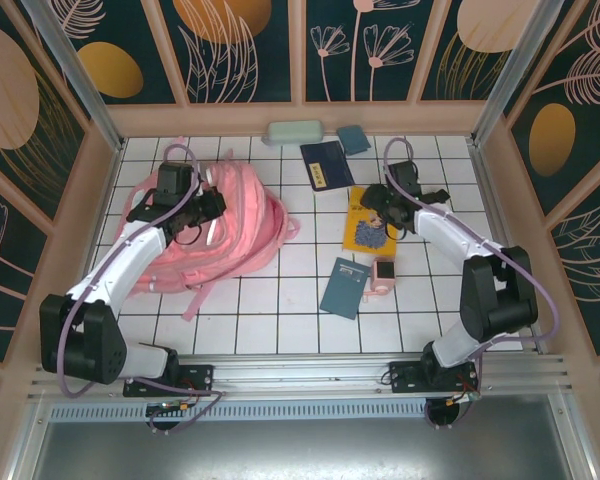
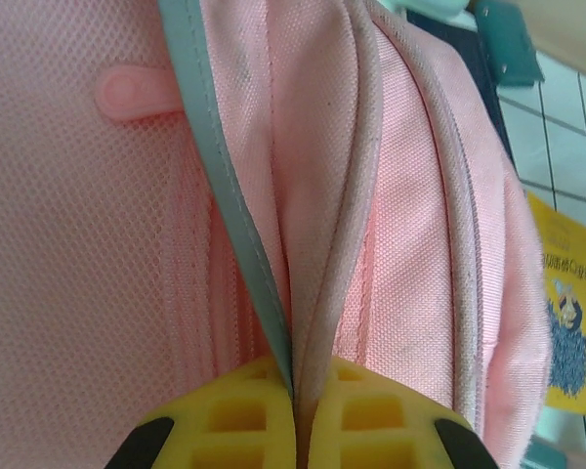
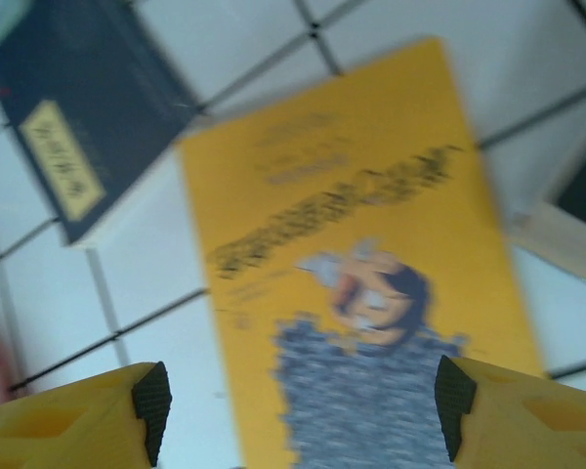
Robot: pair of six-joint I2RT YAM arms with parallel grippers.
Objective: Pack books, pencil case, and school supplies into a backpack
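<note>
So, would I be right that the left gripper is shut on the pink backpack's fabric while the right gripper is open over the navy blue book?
Not quite. The left gripper is shut on the backpack fabric, but the right gripper is open over the yellow book, not the navy blue book, which lies beside it. The right wrist view shows this.

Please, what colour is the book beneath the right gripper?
The book is bright yellow; best in right wrist view.
</note>
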